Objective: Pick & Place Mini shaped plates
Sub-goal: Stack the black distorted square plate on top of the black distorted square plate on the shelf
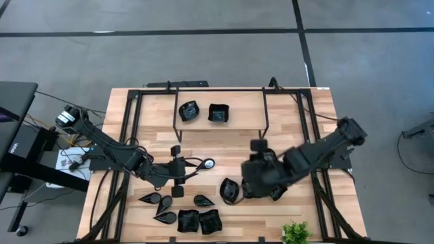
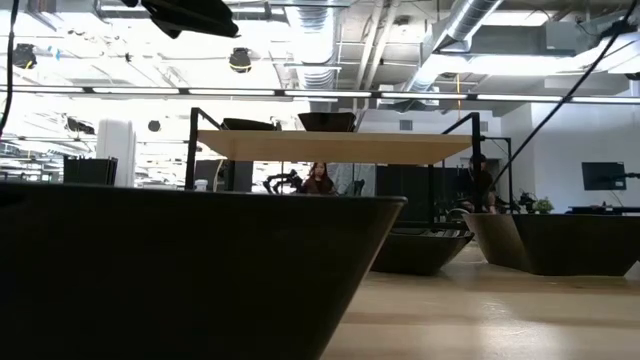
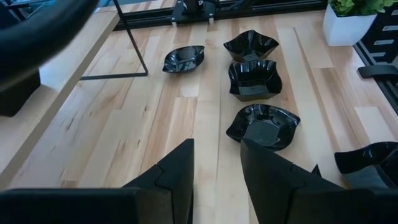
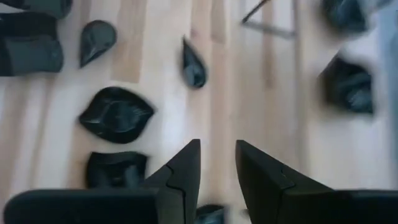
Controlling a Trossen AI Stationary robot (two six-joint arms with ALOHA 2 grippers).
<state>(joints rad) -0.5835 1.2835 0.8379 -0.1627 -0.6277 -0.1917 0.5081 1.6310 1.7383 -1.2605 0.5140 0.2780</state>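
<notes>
Several glossy black mini plates lie near the table's near edge: teardrops (image 1: 150, 198) (image 1: 202, 200), squares (image 1: 188, 220) (image 1: 209, 221) and a wavy one (image 1: 230, 191). Two more dishes (image 1: 189, 110) (image 1: 218, 113) sit on a raised wooden shelf (image 1: 244, 102) at the far side. My left gripper (image 1: 184, 169) (image 3: 217, 180) hovers over bare wood left of centre, open and holding nothing. My right gripper (image 1: 243, 184) (image 4: 217, 174), also open, hangs right beside the wavy plate. Its wrist view shows dishes (image 4: 116, 114) (image 4: 193, 65) ahead of the fingers.
A small green plant in a white pot (image 1: 296, 232) (image 3: 354, 18) stands at the near right edge. The shelf's black metal legs (image 1: 264, 115) rise mid-table. A dish (image 2: 150, 270) close to the low camera fills much of the low view. Bare wood lies between shelf and plates.
</notes>
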